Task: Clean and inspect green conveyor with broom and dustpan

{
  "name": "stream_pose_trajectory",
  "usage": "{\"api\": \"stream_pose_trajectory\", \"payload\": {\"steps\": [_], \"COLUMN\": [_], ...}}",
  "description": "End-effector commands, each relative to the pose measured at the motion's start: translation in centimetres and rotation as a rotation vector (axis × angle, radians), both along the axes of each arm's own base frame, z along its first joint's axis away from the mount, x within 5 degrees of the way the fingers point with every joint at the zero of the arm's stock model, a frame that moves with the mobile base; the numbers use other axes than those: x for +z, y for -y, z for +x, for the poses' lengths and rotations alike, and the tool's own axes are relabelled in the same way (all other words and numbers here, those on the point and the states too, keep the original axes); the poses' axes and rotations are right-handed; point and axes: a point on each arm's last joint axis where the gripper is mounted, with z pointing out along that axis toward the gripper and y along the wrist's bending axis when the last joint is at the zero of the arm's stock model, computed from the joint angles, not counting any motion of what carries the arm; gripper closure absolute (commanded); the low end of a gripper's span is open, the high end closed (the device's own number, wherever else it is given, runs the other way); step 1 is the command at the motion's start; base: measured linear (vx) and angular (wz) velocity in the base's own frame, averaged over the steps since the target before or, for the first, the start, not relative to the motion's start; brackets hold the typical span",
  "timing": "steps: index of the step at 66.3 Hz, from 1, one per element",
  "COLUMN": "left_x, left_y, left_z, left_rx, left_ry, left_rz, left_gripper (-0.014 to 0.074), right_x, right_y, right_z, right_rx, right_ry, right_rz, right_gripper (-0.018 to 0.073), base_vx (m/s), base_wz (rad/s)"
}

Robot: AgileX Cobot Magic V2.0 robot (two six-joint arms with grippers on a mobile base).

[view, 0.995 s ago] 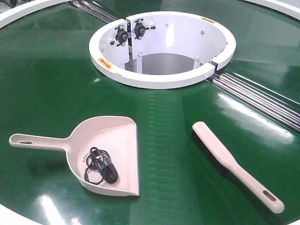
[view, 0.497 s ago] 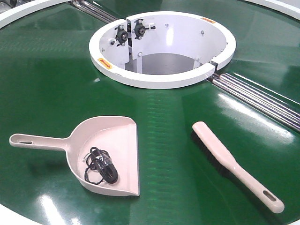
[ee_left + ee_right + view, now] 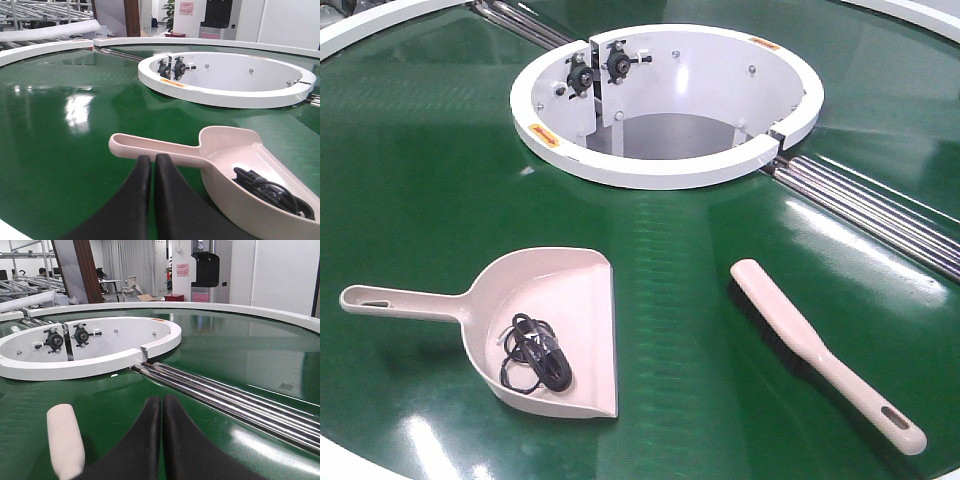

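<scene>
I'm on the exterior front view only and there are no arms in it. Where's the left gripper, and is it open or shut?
Observer: The left wrist view shows the left gripper shut and holding nothing, with its tips pointing level, well above the table top and well away from the handle of the dustpan.
Operator: And the right one?
Observer: In its own wrist view the right gripper is shut and empty too, well above the green conveyor.
Operator: Is it lined up with the broom?
Observer: No. A rounded end of the broom lies off to the left of its tips in that view.
</scene>
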Motion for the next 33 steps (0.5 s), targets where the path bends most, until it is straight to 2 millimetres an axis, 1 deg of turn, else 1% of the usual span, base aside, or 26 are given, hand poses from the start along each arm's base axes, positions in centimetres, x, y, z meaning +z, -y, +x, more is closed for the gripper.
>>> {"api": "stream_pose_trajectory", "payload": {"steps": [1, 33], "left_x": [-0.36, -0.36], "left_y": [0.08, 0.08], "left_z": [0.03, 0.03], "left_rx": [-0.010, -0.010], "left_ry": [0.052, 0.052], "left_rz": [-0.012, -0.012], "left_gripper": [0.0604, 0.0604], "right_x": [0.05, 0.05], "right_y": [0.02, 0.02], "right_z": [-0.08, -0.08], "right_rx": [-0.005, -0.005], "right_ry": [0.073, 0.073], "right_rz": [-0.003, -0.003], "right_gripper": [0.0569, 0.0569], "base_vx": [0.00, 0.00], "base_wz": [0.00, 0.00]}}
